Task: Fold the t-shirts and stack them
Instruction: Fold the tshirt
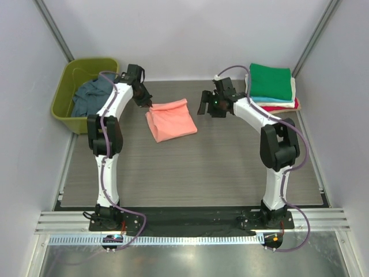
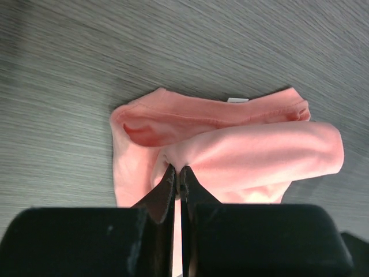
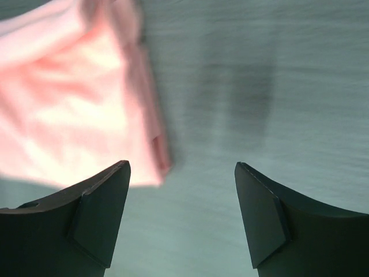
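left gripper: clamped on folded edge of pink t-shirt, likely steadying the fold | right gripper: jaws wide, empty, just beside it

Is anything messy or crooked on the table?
Yes. The pink t-shirt lies crooked on the table, its corner bunched up where the left gripper pinches it. A blue t-shirt sits crumpled in the green tub on the left. The stack at the far right looks neat.
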Robot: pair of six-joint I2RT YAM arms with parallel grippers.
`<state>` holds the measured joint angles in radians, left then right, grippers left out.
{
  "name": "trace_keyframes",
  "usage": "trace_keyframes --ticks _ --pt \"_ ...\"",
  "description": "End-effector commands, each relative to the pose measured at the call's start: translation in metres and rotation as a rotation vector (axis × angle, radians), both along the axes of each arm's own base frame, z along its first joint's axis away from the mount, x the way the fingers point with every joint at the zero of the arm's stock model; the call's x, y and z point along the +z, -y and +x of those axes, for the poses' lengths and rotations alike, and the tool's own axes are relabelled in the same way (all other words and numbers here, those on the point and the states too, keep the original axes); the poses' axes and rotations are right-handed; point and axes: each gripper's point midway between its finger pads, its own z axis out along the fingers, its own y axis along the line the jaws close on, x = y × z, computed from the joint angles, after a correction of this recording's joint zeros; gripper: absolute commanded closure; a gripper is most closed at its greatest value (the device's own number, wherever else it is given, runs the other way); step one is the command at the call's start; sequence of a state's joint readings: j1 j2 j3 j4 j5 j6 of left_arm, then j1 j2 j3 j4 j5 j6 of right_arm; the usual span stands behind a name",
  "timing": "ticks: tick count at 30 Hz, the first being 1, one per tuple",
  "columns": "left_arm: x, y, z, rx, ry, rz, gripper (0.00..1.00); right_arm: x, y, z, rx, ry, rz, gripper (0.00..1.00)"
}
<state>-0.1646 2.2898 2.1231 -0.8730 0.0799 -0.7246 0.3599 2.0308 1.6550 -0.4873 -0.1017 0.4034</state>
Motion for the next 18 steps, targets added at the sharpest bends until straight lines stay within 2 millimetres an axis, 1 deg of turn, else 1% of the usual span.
trace_keyframes --ticks 1,2,4,5,6,7,8,9,10,11,12,13,14,15,16,18 --pt "0.006 -0.005 0.000 -0.006 0.008 -0.015 1.00 0.078 -0.075 -0.027 0.221 0.158 0.324 0.22" --pt "-0.001 -0.008 -0.001 0.000 -0.005 -0.017 1.00 0.083 -0.089 -0.034 0.268 0.160 0.378 0.23" --pt "-0.004 -0.012 -0.001 0.014 -0.011 -0.031 1.00 0.095 -0.114 -0.037 0.331 0.177 0.488 0.28" --pt "-0.008 -0.014 -0.002 0.018 -0.019 -0.033 1.00 0.097 -0.132 -0.049 0.400 0.149 0.552 0.31" --pt "-0.010 -0.015 -0.003 0.021 -0.022 -0.033 1.00 0.090 -0.142 -0.047 0.416 0.148 0.585 0.33" --pt "-0.011 -0.019 -0.003 0.028 -0.027 -0.034 1.00 0.101 -0.154 -0.041 0.430 0.176 0.648 0.36" --pt "-0.013 -0.019 -0.003 0.026 -0.032 -0.037 1.00 0.102 -0.166 -0.047 0.474 0.159 0.694 0.38" --pt "-0.014 -0.020 -0.003 0.026 -0.034 -0.042 1.00 0.087 -0.179 -0.042 0.496 0.148 0.727 0.40" --pt "-0.016 -0.022 -0.002 0.028 -0.038 -0.042 1.00 0.085 -0.188 -0.042 0.509 0.132 0.762 0.42" --pt "-0.016 -0.024 -0.003 0.031 -0.041 -0.040 1.00 0.092 -0.198 -0.042 0.521 0.121 0.811 0.44" --pt "-0.017 -0.024 -0.004 0.030 -0.044 -0.041 1.00 0.083 -0.212 -0.048 0.547 0.100 0.826 0.44" --pt "-0.017 -0.027 -0.003 0.032 -0.043 -0.039 1.00 0.065 -0.221 -0.043 0.543 0.075 0.823 0.46" --pt "-0.017 -0.029 -0.004 0.034 -0.046 -0.038 1.00 0.051 -0.228 -0.043 0.538 0.045 0.821 0.47" --pt "-0.017 -0.030 -0.004 0.036 -0.048 -0.039 1.00 0.038 -0.238 -0.049 0.545 0.018 0.817 0.47" --pt "-0.015 -0.033 -0.005 0.040 -0.046 -0.040 1.00 0.011 -0.244 -0.049 0.533 -0.027 0.805 0.48" --pt "-0.014 -0.034 -0.003 0.041 -0.041 -0.042 1.00 -0.015 -0.253 -0.053 0.520 -0.069 0.784 0.48"
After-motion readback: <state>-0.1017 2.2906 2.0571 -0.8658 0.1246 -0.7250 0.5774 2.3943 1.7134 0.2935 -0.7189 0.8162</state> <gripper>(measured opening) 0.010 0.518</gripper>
